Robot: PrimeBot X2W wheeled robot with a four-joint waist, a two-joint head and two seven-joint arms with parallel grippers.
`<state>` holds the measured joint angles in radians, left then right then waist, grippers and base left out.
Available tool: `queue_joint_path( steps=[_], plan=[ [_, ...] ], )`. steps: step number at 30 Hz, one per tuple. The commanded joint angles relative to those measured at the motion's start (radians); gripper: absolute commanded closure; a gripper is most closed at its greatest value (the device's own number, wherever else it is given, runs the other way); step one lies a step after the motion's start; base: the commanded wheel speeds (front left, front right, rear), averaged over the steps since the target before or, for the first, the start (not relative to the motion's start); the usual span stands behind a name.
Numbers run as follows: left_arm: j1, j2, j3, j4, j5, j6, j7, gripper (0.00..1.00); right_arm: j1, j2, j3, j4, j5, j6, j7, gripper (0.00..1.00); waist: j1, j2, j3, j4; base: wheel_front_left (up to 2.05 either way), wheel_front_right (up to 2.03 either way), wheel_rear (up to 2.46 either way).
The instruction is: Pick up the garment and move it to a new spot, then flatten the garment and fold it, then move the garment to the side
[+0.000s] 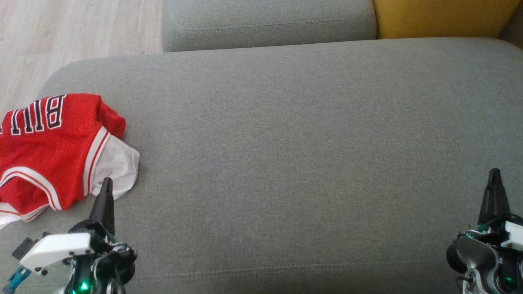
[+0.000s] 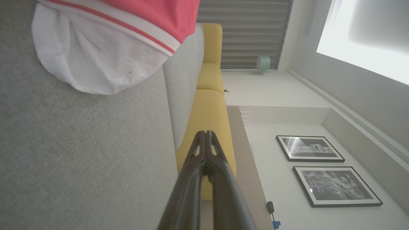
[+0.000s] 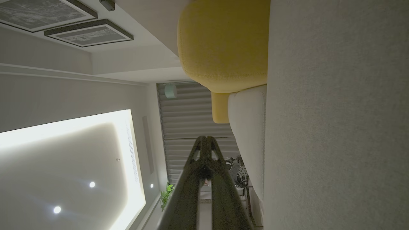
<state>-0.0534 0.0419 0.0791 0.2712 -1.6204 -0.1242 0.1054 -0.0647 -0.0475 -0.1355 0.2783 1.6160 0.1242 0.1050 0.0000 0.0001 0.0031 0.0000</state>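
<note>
— Whereabouts of the shirt [image 1: 49,151]?
— Crumpled at the left end of the grey seat [image 1: 306,143]. Red, white trim, white-edged black letters, a white flap sticking out on the near right side. Runs partly off the left edge of the head view.
— State of the left gripper [image 1: 107,180]?
— Pressed together, pinching nothing. Low at the near left, tip overlapping the rim of that white flap in the head view. From the left wrist, though, flap up and off to one side, tips apart from it, set against a yellow cushion [image 2: 207,111] beyond.
— And the right gripper [image 1: 495,171]?
— Also pressed together, empty. Near right corner, over bare grey fabric, well apart from the shirt.
— Anything standing between?
— Just the broad grey seat between the two grippers.
— Around it?
— Past the far edge, a second grey cushion [image 1: 265,24], the yellow one at the far right, pale wood floor [image 1: 73,32] at the far left. In the wrist views: two framed pictures [image 2: 310,148] on a white wall, a grey curtain [image 2: 249,32], a lit ceiling panel [image 3: 64,153], a small green plant [image 3: 166,193].
</note>
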Motion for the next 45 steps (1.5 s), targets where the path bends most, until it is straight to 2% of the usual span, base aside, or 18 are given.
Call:
queue_joint_path(
  steps=[1,9,10,12,13,14,15,20,26,34,45],
  plan=[
    [-0.055,0.008,0.034,-0.026,0.011,-0.007,0.007,1.0,-0.043,-0.003,0.022,-0.034,-0.007,0.007,0.008,1.0,0.0,-0.0001,0.0,0.0,0.0,0.0,0.0],
    [-0.055,0.008,0.034,-0.026,0.011,-0.007,0.007,1.0,-0.043,-0.003,0.022,-0.034,-0.007,0.007,0.008,1.0,0.0,-0.0001,0.0,0.0,0.0,0.0,0.0],
    [0.0,0.0,0.0,0.0,0.0,0.0,0.0,0.0,0.0,0.0,0.0,0.0,0.0,0.0,0.0,0.0,0.0,-0.0001,0.0,0.0,0.0,0.0,0.0],
    [0.01,-0.002,-0.003,0.026,0.0,0.001,-0.002,0.0,0.007,0.001,0.002,0.027,0.001,-0.001,-0.001,0.0,0.0,-0.0001,0.0,0.0,0.0,0.0,0.0],
    [0.022,-0.005,-0.004,0.042,0.0,0.002,-0.002,1.0,0.016,0.002,0.002,0.045,0.001,-0.001,-0.001,1.0,0.0,-0.0001,0.0,0.0,0.0,0.0,0.0],
    [0.036,-0.008,-0.004,0.059,0.0,0.002,-0.002,1.0,0.027,0.003,0.003,0.062,0.001,-0.001,-0.001,1.0,0.0,-0.0001,0.0,0.0,0.0,0.0,0.0],
    [0.042,-0.009,-0.006,0.064,0.0,0.003,-0.004,0.0,0.031,0.004,0.005,0.067,0.001,-0.001,-0.002,0.0,0.0,-0.0001,0.001,0.0,0.0,0.0,0.0],
    [0.039,-0.009,-0.021,0.05,0.006,0.002,-0.019,0.0,0.027,0.003,0.025,0.058,-0.003,-0.001,-0.017,0.0,0.0,-0.0001,0.002,0.0,0.0,0.0,0.0],
    [0.037,-0.008,-0.027,0.033,0.055,0.002,-0.036,0.0,0.02,0.003,0.042,0.054,-0.062,0.0,-0.035,0.0,0.0,-0.0001,0.004,0.0,0.0,0.0,0.0],
    [0.035,-0.007,-0.03,0.003,0.164,0.003,-0.06,0.0,0.016,0.003,0.069,0.032,-0.173,0.0,-0.059,0.0,0.0,-0.0001,0.005,0.002,0.0,0.0,0.0],
    [0.036,-0.005,-0.071,-0.055,0.35,0.032,-0.092,0.0,0.01,0.002,0.122,0.014,-0.362,0.001,-0.091,0.0,0.0,-0.0001,0.002,0.004,0.0,0.0,0.0]
  ],
)
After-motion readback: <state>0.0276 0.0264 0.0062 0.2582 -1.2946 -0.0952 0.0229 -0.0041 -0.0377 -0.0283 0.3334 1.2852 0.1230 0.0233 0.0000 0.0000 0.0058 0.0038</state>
